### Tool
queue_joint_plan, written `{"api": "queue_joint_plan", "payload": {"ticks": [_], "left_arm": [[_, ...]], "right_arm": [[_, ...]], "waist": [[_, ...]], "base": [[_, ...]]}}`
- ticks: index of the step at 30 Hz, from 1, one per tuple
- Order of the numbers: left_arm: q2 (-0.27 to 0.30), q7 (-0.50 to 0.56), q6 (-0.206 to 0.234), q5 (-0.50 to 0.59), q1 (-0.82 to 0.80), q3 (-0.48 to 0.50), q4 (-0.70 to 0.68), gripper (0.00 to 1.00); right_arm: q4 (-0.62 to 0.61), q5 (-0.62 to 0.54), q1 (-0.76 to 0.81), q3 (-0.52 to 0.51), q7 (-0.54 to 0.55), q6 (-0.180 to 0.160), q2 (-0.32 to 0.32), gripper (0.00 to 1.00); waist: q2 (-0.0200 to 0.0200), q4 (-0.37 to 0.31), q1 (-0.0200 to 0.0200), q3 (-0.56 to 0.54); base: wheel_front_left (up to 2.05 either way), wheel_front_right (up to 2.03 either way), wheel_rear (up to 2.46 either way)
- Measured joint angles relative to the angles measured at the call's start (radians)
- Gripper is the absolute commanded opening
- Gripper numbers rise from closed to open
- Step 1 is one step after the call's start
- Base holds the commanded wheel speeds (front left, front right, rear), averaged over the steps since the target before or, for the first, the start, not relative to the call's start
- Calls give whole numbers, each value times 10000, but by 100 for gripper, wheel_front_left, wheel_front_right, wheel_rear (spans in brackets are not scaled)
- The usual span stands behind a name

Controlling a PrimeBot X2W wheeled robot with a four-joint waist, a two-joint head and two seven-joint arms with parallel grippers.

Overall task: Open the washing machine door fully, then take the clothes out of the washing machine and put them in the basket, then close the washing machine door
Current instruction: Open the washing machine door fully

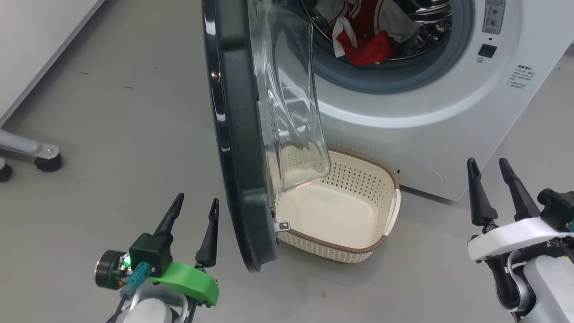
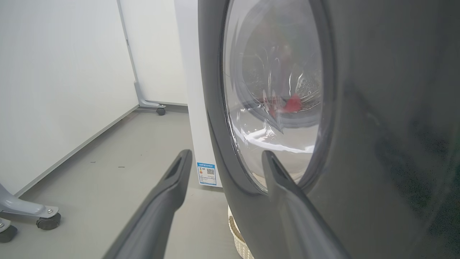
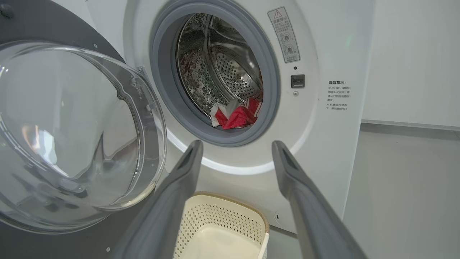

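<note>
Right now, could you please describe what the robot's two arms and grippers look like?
Both grippers carry two long, dark, tapered fingers. The left gripper sits on a green mount with a black block, a green light and a teal cable plug. The right gripper sits on a white mount above a white-and-grey forearm.

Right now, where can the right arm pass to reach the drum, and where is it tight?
Free: the drum mouth above the clothes, ringed by the gasket; the floor right of the basket; the basket's bare right half. Crowded: the door overhangs the basket's left end, and the left jaws stand close to the door's outer face.
</note>
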Motion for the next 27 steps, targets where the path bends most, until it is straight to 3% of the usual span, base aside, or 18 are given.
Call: {"api": "queue_joint_plan", "payload": {"ticks": [6,12,16,27], "left_arm": [[0,0,0,0,92,2,13,100],[2,0,-2,-2,148,15,15,100],[0,0,-8,-29,163,25,17,100],[0,0,-15,-29,174,44,25,100]], "right_arm": [[-27,-1404,-3,79,257,-742,2,100],[-148,-2008,105,-186,374,-1256,479,100],[-324,-2316,272,-420,374,-1423,790,100],[-412,-2989,853,-796,374,-1440,1327,100]], "waist": [[0,23,0,-123],[0,24,0,-172],[0,21,0,-183],[0,126,0,-163]], "base": [[0,0,0],[0,0,0],[0,0,0],[0,0,0]]}}
